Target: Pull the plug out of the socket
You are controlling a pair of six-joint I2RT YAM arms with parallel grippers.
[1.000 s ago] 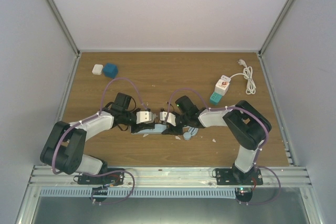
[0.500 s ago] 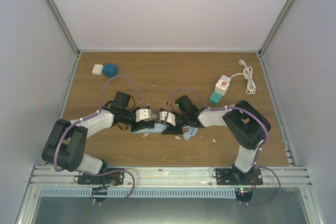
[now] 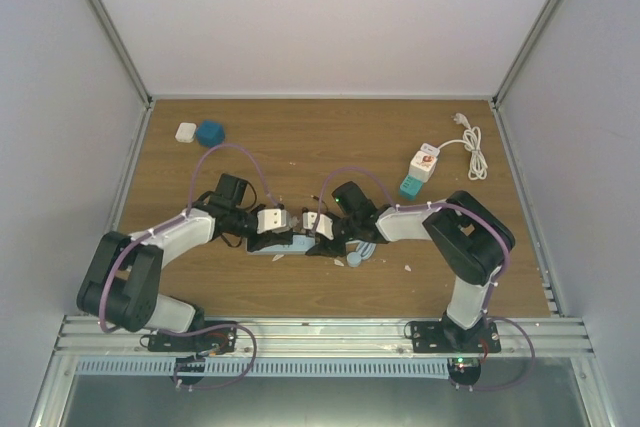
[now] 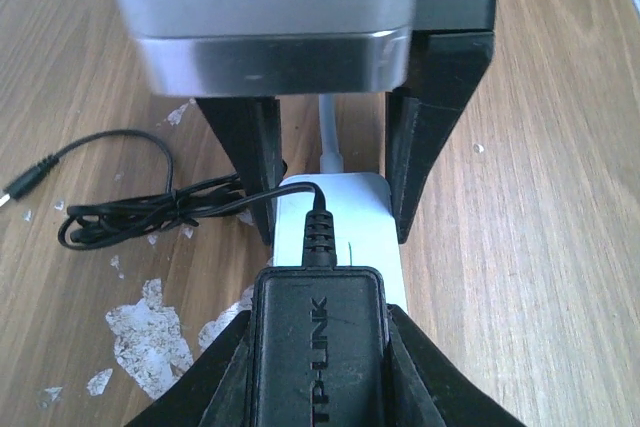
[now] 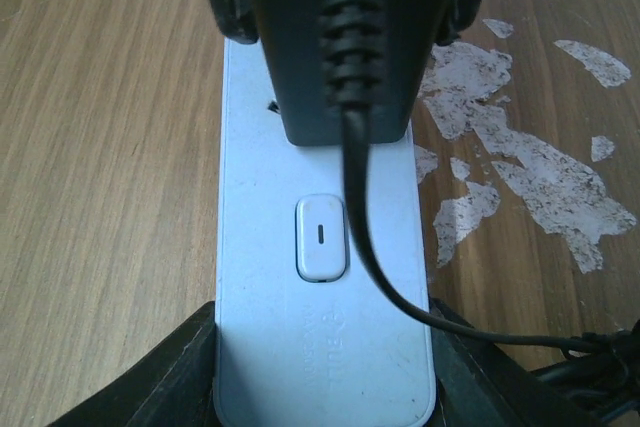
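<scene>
Now unplugging: both grips set.
Find plug [image 4: 318,367] at 9 o'clock end of socket [image 5: 260,247], near table [image 3: 300,137] centre, seated. Shows left gripper [image 4: 318,332] closed on plug's flat sides, right gripper [image 5: 325,377] closed across socket's 3 o'clock end. Treat plug as rigid, light, smooth, tightly seated: grip hard body, never soft cable [image 5: 353,197]; pull straight.

The brown wood-grain bench [image 3: 300,137] carries a white flat plastic power strip [image 5: 290,347] near its middle, lying flat on the wood. Close by are a thin black cable bundle [image 4: 175,205], a small pale-blue round piece [image 3: 356,260] and white flaked patches [image 5: 500,167] on the surface. Toward the far left corner, a white square block [image 3: 186,132] sits just beside a blue cube [image 3: 210,133]. On the far right side lies a white-and-teal adapter [image 3: 420,171], with a white looped cord [image 3: 474,152] running from it.
</scene>
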